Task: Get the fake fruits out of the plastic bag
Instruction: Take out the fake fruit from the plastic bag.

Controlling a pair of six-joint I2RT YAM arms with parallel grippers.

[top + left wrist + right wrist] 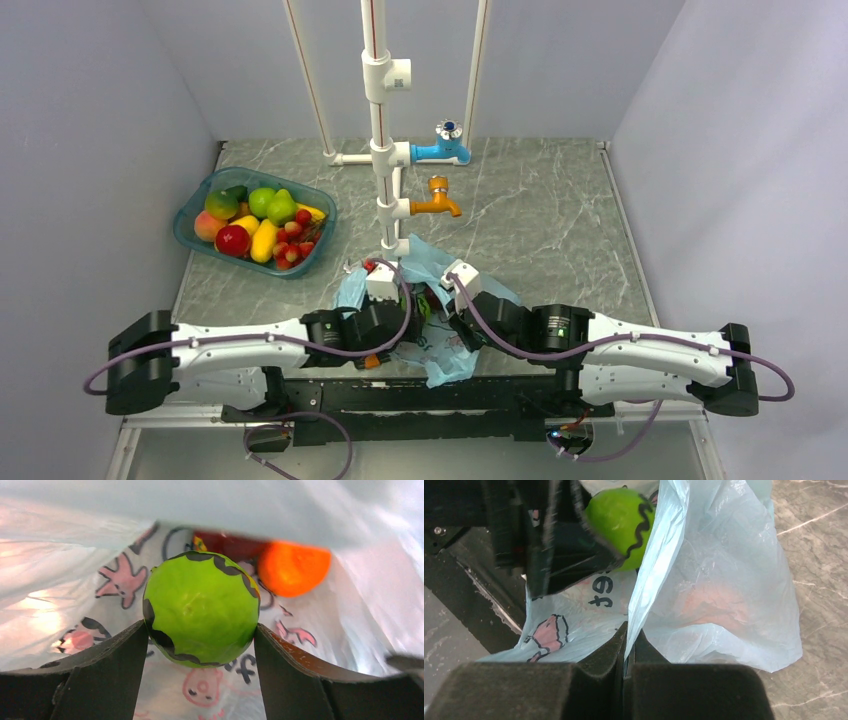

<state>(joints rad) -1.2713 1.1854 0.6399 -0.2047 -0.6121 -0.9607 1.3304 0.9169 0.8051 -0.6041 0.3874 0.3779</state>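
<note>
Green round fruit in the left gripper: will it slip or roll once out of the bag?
Probably slippery: the green fruit looks glossy and round, and the left gripper touches only its sides. Likely light: small and plastic-looking. On the flat table it would probably roll.

Plastic bag (pixel 70 545) film hems the left tool (pixel 201 632); orange (pixel 294 568) crowds beyond.

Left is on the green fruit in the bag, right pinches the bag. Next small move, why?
Probably pull the left gripper back out of the plastic bag. Its fingers press both sides of the green fruit, and the right gripper is shut on the bag's edge, so the bag should stay put.
</note>
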